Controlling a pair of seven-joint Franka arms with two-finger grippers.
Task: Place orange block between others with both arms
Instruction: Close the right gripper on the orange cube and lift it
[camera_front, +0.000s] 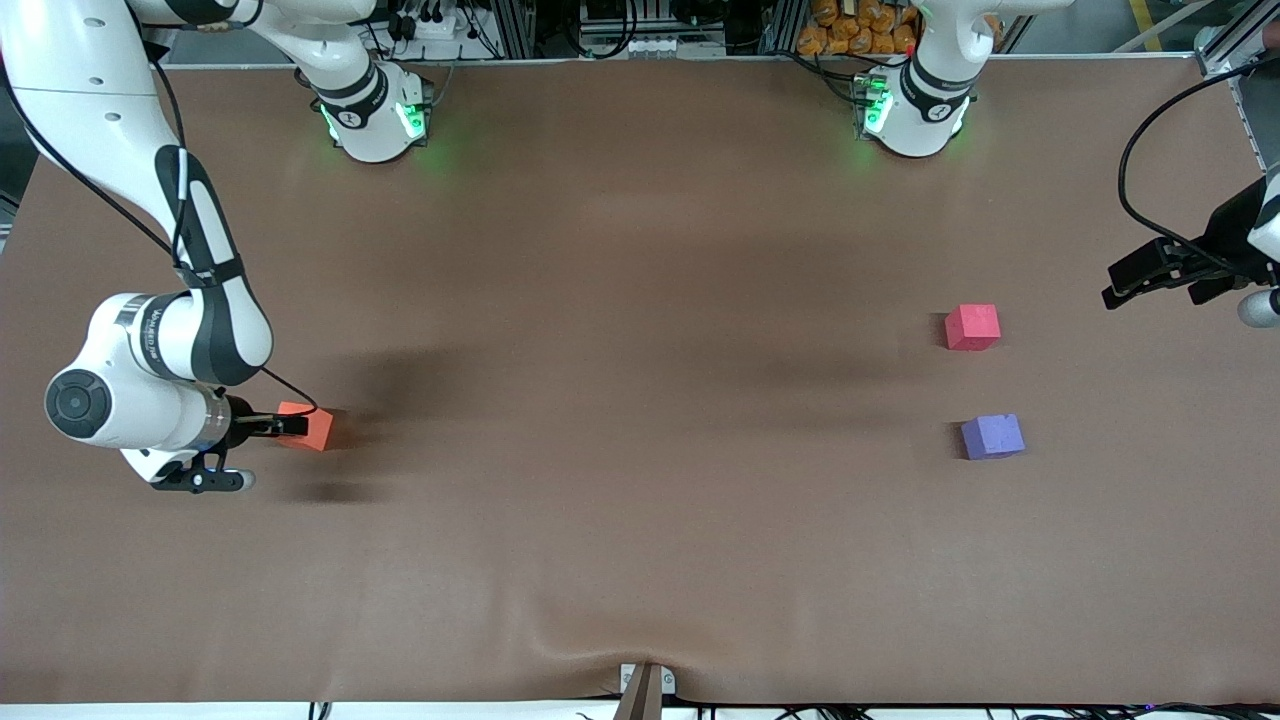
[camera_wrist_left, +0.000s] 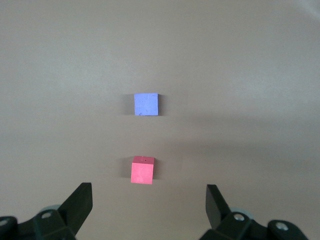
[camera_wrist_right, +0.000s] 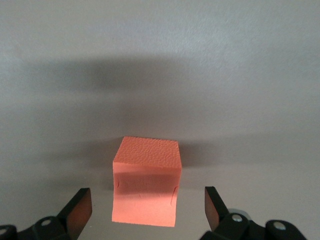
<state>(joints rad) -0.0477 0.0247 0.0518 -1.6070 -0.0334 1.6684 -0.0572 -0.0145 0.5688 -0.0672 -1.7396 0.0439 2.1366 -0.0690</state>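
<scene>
The orange block (camera_front: 308, 426) sits on the brown tabletop (camera_front: 640, 400) at the right arm's end, well apart from the other two cubes. The right gripper (camera_front: 283, 427) is low over the block, pointing nearly straight down; in the right wrist view its jaws stand wide open, one finger (camera_wrist_right: 80, 207) on each side of the orange block (camera_wrist_right: 146, 187), with a gap between each finger and the block's faces, so nothing is gripped. The block rests flat on the tabletop, casting a shadow toward the middle. At the left arm's end lie the red cube (camera_front: 972, 327) and the blue cube (camera_front: 992, 437), apart from each other with bare tabletop between them, the blue one nearer the front camera. The left gripper (camera_front: 1125, 283) hangs in the air over the tabletop's edge at its own end, close to the red cube's side of the pair. In the left wrist view its jaws are spread wide and hold nothing, and the red cube (camera_wrist_left: 142, 170) and blue cube (camera_wrist_left: 146, 104) lie in line ahead of it.
</scene>
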